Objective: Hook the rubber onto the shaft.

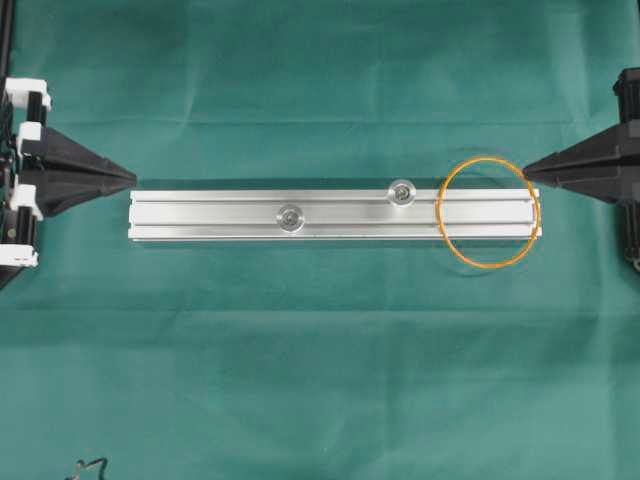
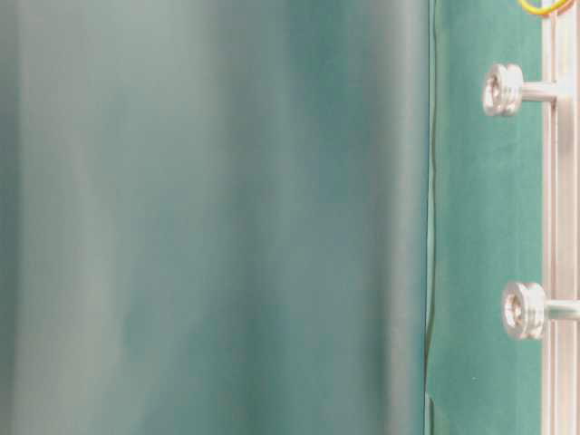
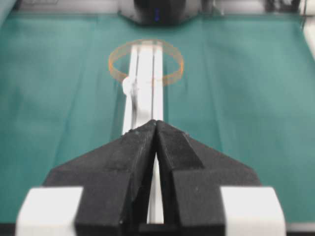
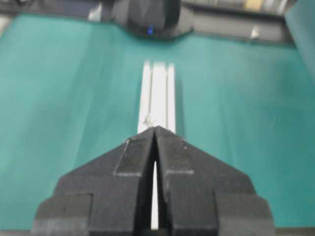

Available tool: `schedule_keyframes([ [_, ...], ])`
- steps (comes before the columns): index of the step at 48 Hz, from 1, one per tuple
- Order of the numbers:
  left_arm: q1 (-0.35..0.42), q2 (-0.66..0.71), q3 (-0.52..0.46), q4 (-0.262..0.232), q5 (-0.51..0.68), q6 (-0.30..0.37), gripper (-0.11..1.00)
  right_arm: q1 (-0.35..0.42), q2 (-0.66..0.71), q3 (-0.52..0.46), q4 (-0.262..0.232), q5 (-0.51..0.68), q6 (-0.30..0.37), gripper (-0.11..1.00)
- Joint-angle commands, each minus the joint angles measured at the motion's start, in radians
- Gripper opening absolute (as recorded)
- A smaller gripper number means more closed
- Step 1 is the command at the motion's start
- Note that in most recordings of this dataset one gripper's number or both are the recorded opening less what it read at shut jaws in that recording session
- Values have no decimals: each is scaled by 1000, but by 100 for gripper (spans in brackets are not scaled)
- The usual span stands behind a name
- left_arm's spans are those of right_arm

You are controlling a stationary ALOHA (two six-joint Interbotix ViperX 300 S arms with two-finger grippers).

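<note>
The rubber (image 1: 487, 266), a thin orange loop, lies over the right end of the silver rail (image 1: 220, 215) and hangs past both its long edges. Two short shafts with round heads stand on the rail, one near the middle (image 1: 291, 216) and one further right (image 1: 402, 191); neither is inside the loop. My right gripper (image 1: 524, 170) is shut, its tip at the loop's upper right edge, nothing visible between its fingers. My left gripper (image 1: 135, 178) is shut and empty just off the rail's left end. The left wrist view shows the rubber (image 3: 112, 66) far ahead of the shut left gripper (image 3: 156, 121). The right wrist view shows the shut right gripper (image 4: 155, 128) over the rail (image 4: 157, 93), with the rubber hidden.
Green cloth (image 1: 320, 370) covers the table around the rail. The table-level view shows both shafts (image 2: 503, 89) (image 2: 524, 310) from the side, a bit of the rubber (image 2: 544, 9) at its top right corner, and a blurred green fold filling its left.
</note>
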Motion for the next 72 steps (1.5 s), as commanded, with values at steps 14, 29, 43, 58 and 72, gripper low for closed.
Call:
schedule_keyframes([
  [14,-3,3,-72,3,307,-2,0,0,71,-106,3,373,51,3],
  [29,-3,3,-72,3,307,-2,0,0,95,-118,5,379,55,3],
  [43,-2,3,-74,3,307,-2,0,0,107,-146,6,486,84,3],
  [58,-2,3,-74,3,307,-3,0,0,178,-192,6,793,147,3],
  [72,-3,5,-72,3,307,-2,0,0,236,-239,3,925,149,3],
])
